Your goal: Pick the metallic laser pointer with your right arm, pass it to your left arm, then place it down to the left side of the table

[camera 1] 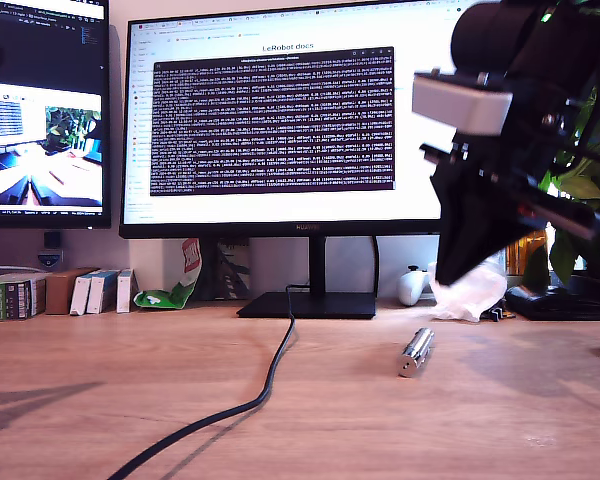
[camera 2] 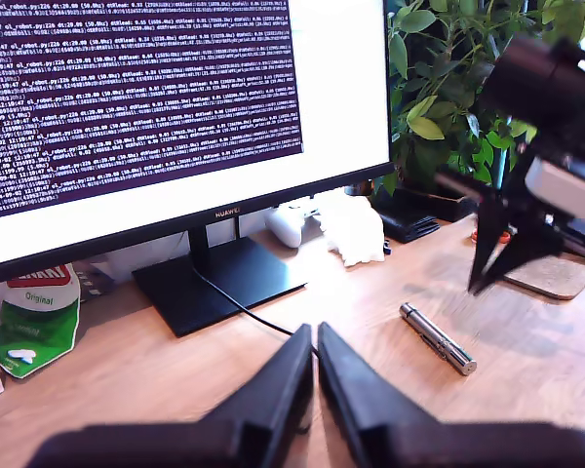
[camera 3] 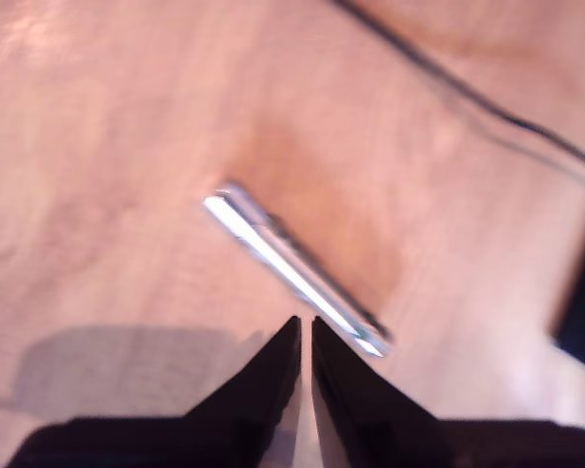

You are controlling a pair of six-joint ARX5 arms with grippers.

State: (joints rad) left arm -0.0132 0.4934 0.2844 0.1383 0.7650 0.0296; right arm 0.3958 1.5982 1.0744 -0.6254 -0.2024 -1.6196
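At the pick: hovering my second gripper (camera 3: 305, 322) (pinched closed, empty) over the pointer (camera 1: 416, 351), exterior view's lower right; next, open and drop.

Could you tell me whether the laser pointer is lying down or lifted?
Lying flat: the metallic laser pointer rests on the table, untouched; my second gripper hangs above, shut.

monitor (camera 1: 270, 120), black cable (camera 1: 271, 382), plant (camera 2: 439, 68)
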